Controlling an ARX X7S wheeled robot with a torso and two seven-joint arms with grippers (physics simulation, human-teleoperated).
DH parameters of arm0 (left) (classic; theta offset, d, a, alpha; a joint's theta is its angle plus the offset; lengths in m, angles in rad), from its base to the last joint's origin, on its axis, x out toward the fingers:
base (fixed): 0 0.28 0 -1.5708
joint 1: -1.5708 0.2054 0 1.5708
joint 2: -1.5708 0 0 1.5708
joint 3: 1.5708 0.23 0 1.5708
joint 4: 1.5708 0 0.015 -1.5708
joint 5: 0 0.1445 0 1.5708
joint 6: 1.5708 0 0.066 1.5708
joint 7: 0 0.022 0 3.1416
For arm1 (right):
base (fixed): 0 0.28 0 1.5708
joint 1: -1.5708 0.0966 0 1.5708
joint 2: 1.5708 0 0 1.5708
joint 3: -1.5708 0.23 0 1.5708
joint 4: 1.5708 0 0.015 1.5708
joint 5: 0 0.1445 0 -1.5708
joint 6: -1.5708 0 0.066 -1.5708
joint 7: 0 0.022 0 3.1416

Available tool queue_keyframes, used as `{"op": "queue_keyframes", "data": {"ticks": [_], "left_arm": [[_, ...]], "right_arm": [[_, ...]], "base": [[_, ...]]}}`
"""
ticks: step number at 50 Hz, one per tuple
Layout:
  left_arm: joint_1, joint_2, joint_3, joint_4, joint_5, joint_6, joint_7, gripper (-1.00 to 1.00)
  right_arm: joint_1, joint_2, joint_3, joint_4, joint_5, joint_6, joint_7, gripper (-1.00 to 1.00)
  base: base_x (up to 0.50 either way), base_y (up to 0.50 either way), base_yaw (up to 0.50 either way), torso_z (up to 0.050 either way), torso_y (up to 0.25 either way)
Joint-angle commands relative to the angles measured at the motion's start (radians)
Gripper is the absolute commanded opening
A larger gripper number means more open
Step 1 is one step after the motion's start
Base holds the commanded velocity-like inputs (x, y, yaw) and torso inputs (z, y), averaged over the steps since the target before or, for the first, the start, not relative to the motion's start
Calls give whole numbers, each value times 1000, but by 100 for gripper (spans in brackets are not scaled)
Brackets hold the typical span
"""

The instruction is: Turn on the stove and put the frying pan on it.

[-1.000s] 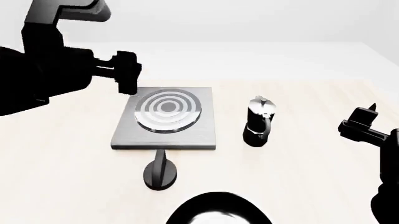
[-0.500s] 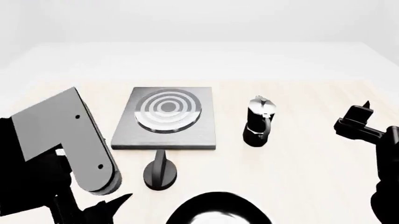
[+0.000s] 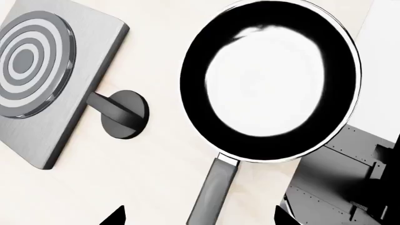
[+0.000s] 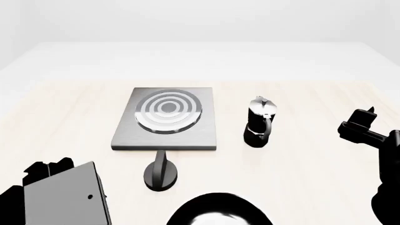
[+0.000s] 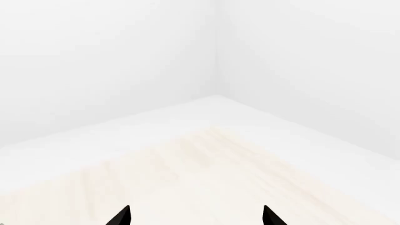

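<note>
The stove (image 4: 166, 117) is a dark-grey slab with a ringed burner, lying mid-table. Its black round knob (image 4: 160, 174) sits at its near edge. The frying pan (image 4: 218, 212) lies nearest me, cut off by the head view's lower edge. In the left wrist view the frying pan (image 3: 275, 79) shows a pale glossy inside, and its grey handle (image 3: 216, 192) runs between my open left gripper's (image 3: 198, 218) fingertips without touching them. The stove (image 3: 37, 79) and knob (image 3: 122, 112) lie beyond. My right gripper (image 5: 195, 218) is open over bare table.
A black moka pot (image 4: 259, 122) stands to the right of the stove. My left arm's grey link (image 4: 62, 199) fills the near-left corner of the head view. My right arm (image 4: 366, 129) hangs at the right edge. The pale table ends at white walls.
My left arm has swung from high beside the stove's far-left corner down to the near left, by the pan. The right arm has barely moved.
</note>
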Motion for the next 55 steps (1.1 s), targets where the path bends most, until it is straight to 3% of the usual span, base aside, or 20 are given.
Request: {"op": "queue_keyframes", "data": {"ticks": [1,34,47,55], "left_arm": [[11,-5,13,5,5,13,2,100],[201,-50,8,48,139,28,91,100],[336,-61,-28,54,290,29,180,100],[322,-77,-24,41,290,6,183,100]], "right_arm": [[-5,2,-5,8,-2,-2,9,100],[-29,4,-10,7,1,-35,14,100],[-34,5,-7,10,5,-41,17,100],[-27,7,-5,4,10,-33,21,100]], "base": [[0,0,0,0,0],[0,0,0,0,0],[0,0,0,0,0],[0,0,0,0,0]]}}
